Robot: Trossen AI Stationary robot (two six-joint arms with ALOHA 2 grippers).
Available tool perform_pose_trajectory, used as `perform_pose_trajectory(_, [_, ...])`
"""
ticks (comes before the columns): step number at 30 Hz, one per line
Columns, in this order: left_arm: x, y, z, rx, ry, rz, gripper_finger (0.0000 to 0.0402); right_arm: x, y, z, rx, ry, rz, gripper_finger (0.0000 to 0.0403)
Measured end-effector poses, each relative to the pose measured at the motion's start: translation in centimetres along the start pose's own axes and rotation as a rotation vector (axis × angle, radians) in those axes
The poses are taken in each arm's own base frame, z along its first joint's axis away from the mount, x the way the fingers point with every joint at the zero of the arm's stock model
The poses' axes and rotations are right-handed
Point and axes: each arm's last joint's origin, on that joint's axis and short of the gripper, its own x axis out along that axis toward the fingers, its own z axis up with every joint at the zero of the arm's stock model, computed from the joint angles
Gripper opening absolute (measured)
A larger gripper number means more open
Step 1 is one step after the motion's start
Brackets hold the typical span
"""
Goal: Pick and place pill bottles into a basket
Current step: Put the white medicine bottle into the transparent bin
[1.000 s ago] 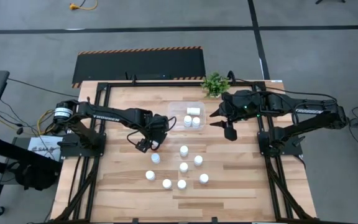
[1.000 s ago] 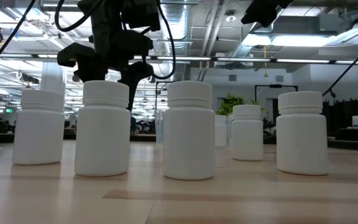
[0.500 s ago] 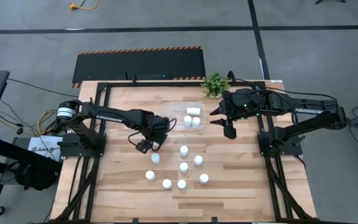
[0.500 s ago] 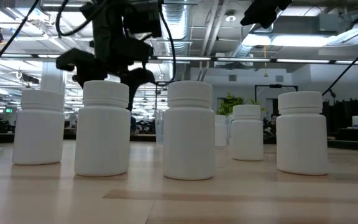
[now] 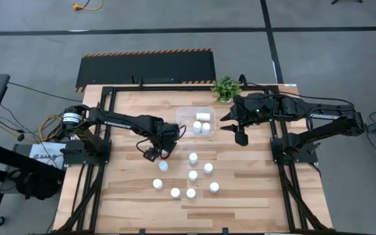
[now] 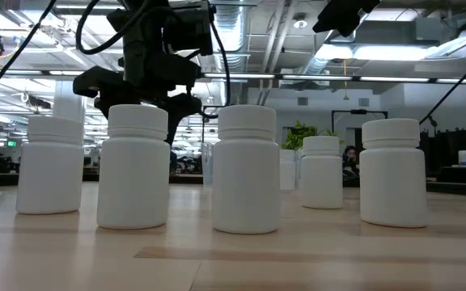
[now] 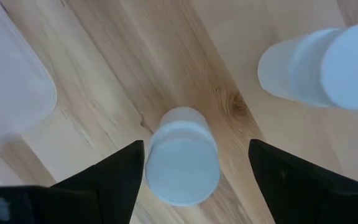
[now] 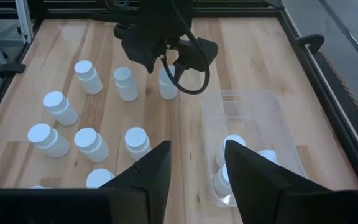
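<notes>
Several white pill bottles stand upright on the wooden table, among them one at the left of the group. My left gripper hovers over that bottle, open, with one finger on either side of its cap and touching nothing. The clear basket sits at the far middle with three bottles inside. My right gripper is open and empty, above the table to the right of the basket.
The other loose bottles cluster in the table's near middle; one stands close to my left gripper. In the low view they form a row. A small green plant stands at the far edge. Black frame rails border the table.
My left gripper has come down a little over the left bottle, still open. The bottles and the basket have not moved.
</notes>
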Motion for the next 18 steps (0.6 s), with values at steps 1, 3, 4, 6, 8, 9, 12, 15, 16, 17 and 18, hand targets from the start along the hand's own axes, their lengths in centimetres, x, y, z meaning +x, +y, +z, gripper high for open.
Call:
perform_pose_trajectory(1, [-0.01,0.01,0.02,0.005,-0.002,0.001,0.0279,0.0,0.0,0.0,0.0,0.0,0.0,0.0141])
perform_pose_trajectory(3, [-0.01,0.01,0.01,0.005,-0.001,0.001,0.0279,0.0,0.0,0.0,0.0,0.0,0.0,0.014])
perform_pose_trajectory(4, [0.0,0.02,0.03,0.006,-0.002,0.002,0.0279,0.0,0.0,0.0,0.0,0.0,0.0,0.014])
perform_pose_trajectory(6, [-0.01,0.03,0.03,0.006,-0.002,0.004,0.0279,0.0,0.0,0.0,0.0,0.0,0.0,0.0138])
perform_pose_trajectory(8, [-0.01,0.04,0.03,0.006,0.001,0.009,0.0279,0.0,0.0,-0.01,0.0,0.001,0.0,0.0137])
perform_pose_trajectory(9, [-0.01,0.04,0.03,0.006,0.001,0.009,0.0279,0.0,0.0,-0.01,0.0,0.001,0.0,0.0136])
perform_pose_trajectory(12, [0.0,0.04,0.02,0.006,0.001,0.01,0.0279,0.0,0.0,-0.01,0.0,0.001,0.0,0.0133])
perform_pose_trajectory(15, [-0.01,0.05,0.02,0.006,0.001,0.01,0.0278,0.0,0.0,-0.01,0.0,0.001,0.0,0.0132])
perform_pose_trajectory(16, [-0.01,0.05,0.02,0.006,0.001,0.01,0.0276,0.0,0.0,-0.01,0.0,0.001,0.0,0.0132])
perform_pose_trajectory(17, [-0.01,0.05,0.02,0.006,0.001,0.01,0.0272,0.0,0.0,-0.01,0.0,0.001,0.0,0.0132])
perform_pose_trajectory(18, [-0.01,0.05,0.02,0.006,0.001,0.01,0.0266,0.0,0.0,-0.01,0.0,0.001,0.0,0.0132])
